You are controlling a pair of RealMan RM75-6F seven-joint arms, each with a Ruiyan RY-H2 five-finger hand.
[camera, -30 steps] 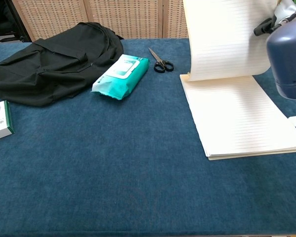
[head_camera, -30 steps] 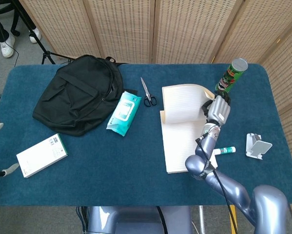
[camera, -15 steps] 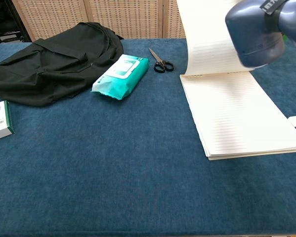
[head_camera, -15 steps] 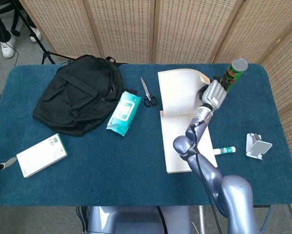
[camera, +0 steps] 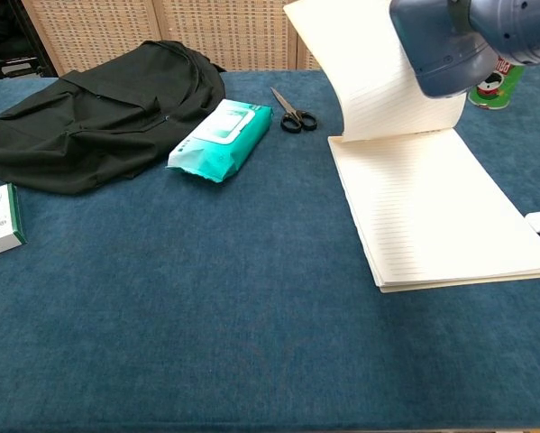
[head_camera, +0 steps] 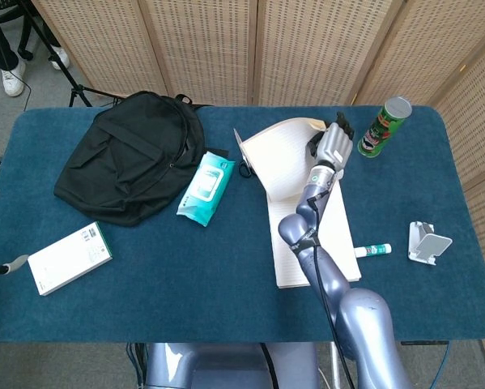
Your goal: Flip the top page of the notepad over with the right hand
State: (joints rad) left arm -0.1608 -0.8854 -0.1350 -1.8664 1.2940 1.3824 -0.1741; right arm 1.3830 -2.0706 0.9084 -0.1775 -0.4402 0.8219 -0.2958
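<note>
The cream lined notepad [head_camera: 319, 243] lies flat right of the table's centre, also seen in the chest view [camera: 441, 216]. Its top page [head_camera: 274, 158] is lifted and curls over toward the far left, standing up from the pad's far edge [camera: 378, 72]. My right hand [head_camera: 331, 146] holds this page by its far right part, above the pad's far end. In the chest view only the arm's blue forearm [camera: 445, 41] shows in front of the page. My left hand [head_camera: 7, 266] shows only as pale tips at the table's left edge.
Black scissors [camera: 292, 113] lie just left of the raised page, next to a teal wipes pack [head_camera: 206, 186]. A black backpack [head_camera: 133, 154] fills the far left. There is a white box [head_camera: 68, 258] front left, a green can [head_camera: 384, 126] far right, and a marker [head_camera: 373, 251] and white stand [head_camera: 428, 241] right of the pad.
My right hand has swung from the pad's right side toward the far left, carrying the page up and over. The page now leans left and covers part of the scissors.
</note>
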